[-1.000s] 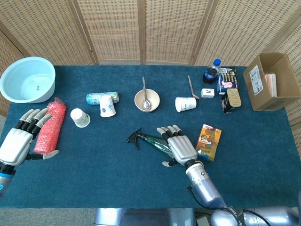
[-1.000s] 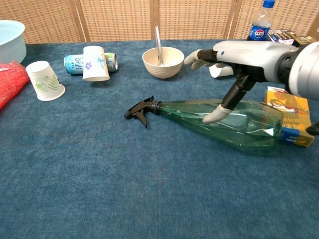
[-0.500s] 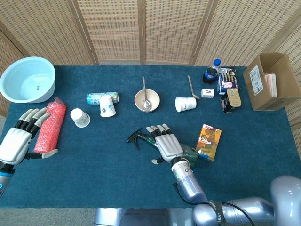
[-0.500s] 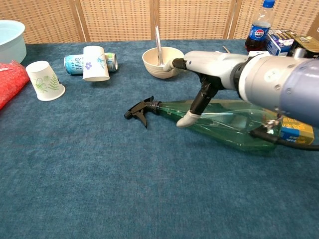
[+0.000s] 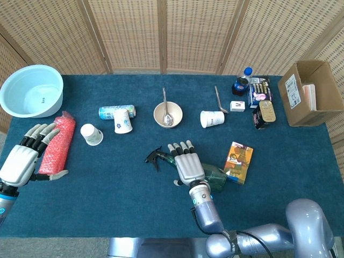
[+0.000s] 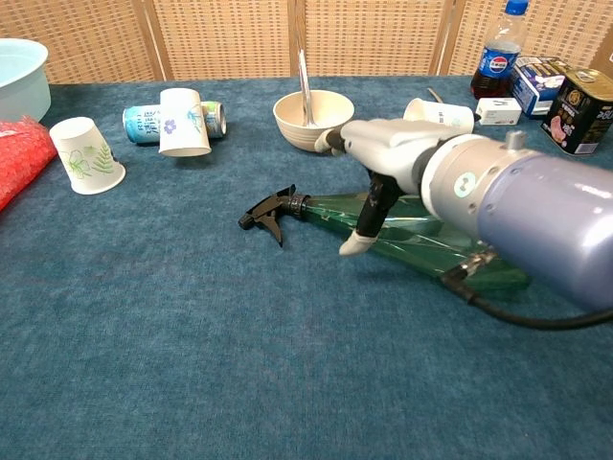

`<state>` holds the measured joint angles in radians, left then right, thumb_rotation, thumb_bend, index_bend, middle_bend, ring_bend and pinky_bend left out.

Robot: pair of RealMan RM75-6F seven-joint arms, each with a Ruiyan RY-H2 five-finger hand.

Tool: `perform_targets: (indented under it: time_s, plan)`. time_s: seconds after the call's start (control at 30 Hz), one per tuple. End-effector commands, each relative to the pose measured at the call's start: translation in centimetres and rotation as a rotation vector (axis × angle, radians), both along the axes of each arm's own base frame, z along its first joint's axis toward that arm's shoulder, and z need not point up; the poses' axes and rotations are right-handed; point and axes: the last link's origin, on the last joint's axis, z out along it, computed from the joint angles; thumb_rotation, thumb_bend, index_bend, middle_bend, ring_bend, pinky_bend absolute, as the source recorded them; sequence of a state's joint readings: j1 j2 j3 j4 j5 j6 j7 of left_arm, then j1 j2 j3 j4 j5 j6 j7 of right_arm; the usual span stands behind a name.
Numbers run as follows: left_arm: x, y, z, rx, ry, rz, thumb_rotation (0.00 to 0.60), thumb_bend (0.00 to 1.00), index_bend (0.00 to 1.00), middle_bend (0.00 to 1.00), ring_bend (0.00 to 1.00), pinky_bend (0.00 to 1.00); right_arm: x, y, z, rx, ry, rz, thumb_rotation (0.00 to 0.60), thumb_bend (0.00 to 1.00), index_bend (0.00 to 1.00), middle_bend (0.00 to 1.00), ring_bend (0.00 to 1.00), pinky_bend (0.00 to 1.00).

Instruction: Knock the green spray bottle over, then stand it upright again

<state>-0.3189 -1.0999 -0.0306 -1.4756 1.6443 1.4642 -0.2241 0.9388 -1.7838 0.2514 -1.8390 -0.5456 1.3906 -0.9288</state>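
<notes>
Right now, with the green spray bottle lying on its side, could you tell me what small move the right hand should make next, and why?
Probably curl the right hand around the green spray bottle near its neck. The bottle lies flat on the table, black trigger head pointing left, and the hand is spread over it with its fingers apart, gripping nothing, so it likely needs a hold before it can tip the bottle upright.

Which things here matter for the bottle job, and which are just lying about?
Job:
green spray bottle, lying on its side
right hand, over the bottle

Lying about:
bowl with spoon
paper cups
can
red roll
basin
cardboard box
left hand, idle
</notes>
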Motion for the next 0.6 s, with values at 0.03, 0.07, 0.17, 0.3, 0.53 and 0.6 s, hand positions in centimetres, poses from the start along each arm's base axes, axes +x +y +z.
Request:
perform_targets:
  time_s: [0.03,0.07,0.17,0.3,0.53,0.6]
  plan:
    - [0.0,0.0,0.0,-0.001,-0.004,0.0,0.315,0.17,0.05,0.0,0.0,0.04,0.1,0.0,-0.5,0.0,0.022,-0.001,0.6,0.13,0.0,0.02,0.0,0.07]
    - [-0.1,0.0,0.0,-0.002,-0.004,0.0,0.315,0.17,0.05,0.0,0.0,0.04,0.2,0.0,-0.8,-0.001,0.028,-0.002,0.6,0.13,0.0,0.02,0.0,0.07]
    - [-0.1,-0.1,0.0,-0.003,-0.004,0.002,0.319,0.17,0.05,0.0,0.0,0.04,0.3,-0.1,-1.3,-0.006,0.046,-0.003,0.6,0.13,0.0,0.02,0.0,0.08]
    - [-0.4,-0.2,0.1,-0.005,-0.009,0.009,0.317,0.17,0.05,0.0,0.0,0.04,0.4,-0.6,-1.9,-0.019,0.076,-0.018,0.6,0.13,0.01,0.02,0.0,0.09]
    - [-0.5,-0.2,0.0,-0.011,-0.015,0.01,0.313,0.17,0.05,0.0,0.0,0.04,0.4,-1.4,-1.6,-0.04,0.084,-0.047,0.6,0.13,0.11,0.03,0.0,0.1]
    - [-0.5,-0.2,-0.1,-0.013,-0.015,0.008,0.313,0.17,0.04,0.0,0.0,0.04,0.4,-1.5,-1.7,-0.037,0.09,-0.053,0.6,0.13,0.13,0.03,0.0,0.11]
